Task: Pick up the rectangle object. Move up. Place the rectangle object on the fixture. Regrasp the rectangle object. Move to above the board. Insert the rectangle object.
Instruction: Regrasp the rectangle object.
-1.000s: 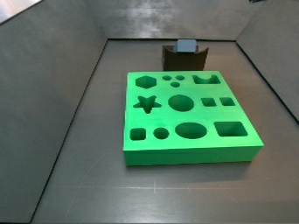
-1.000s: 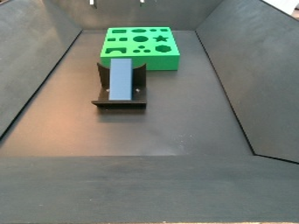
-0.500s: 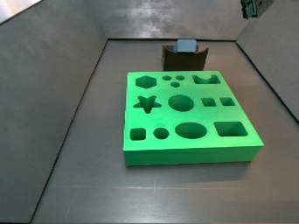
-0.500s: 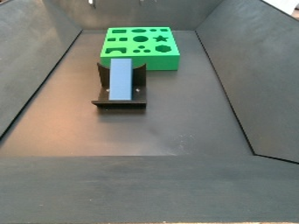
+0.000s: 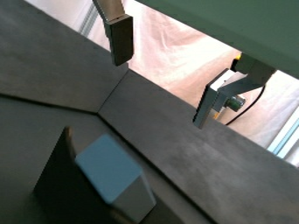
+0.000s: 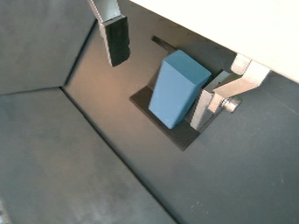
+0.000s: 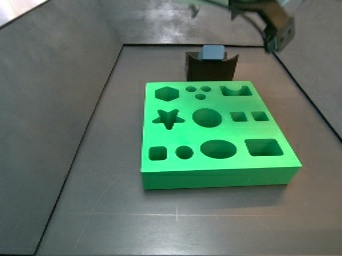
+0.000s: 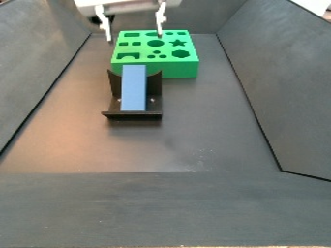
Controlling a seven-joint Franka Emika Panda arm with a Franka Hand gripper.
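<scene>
The rectangle object (image 8: 132, 89) lies in the fixture (image 8: 111, 104), leaning along its sloped face, with the board (image 8: 158, 51) just behind it on the dark floor (image 8: 195, 136); in a side view the block (image 7: 211, 53) shows as a small grey-blue end standing above the dark fixture (image 7: 201, 68) beyond the green board (image 7: 214, 135). The gripper (image 8: 131, 21) hangs above the fixture and a little toward the board, its jaws spread wide and holding nothing, and in both wrist views the two silver fingers (image 6: 115, 35) stand well apart with the block (image 6: 177, 86) lying below them in one and between them in the other. By my reading the block is set down and the regrasp is the step in hand, not yet done. The main risk is a poor line-up on the way down: the block sits tilted, so if the jaws close off its middle or across a corner, it could twist in the pads, slide down the slope or be nudged out of the notch. A finger tip could also strike the fixture's side wall if the descent is off to one side. A skewed grip would carry on to the board, where the block would likely jam at the edge of the rectangular hole (image 7: 263, 148) instead of dropping in. No brand, label or writing can be read on any piece.
</scene>
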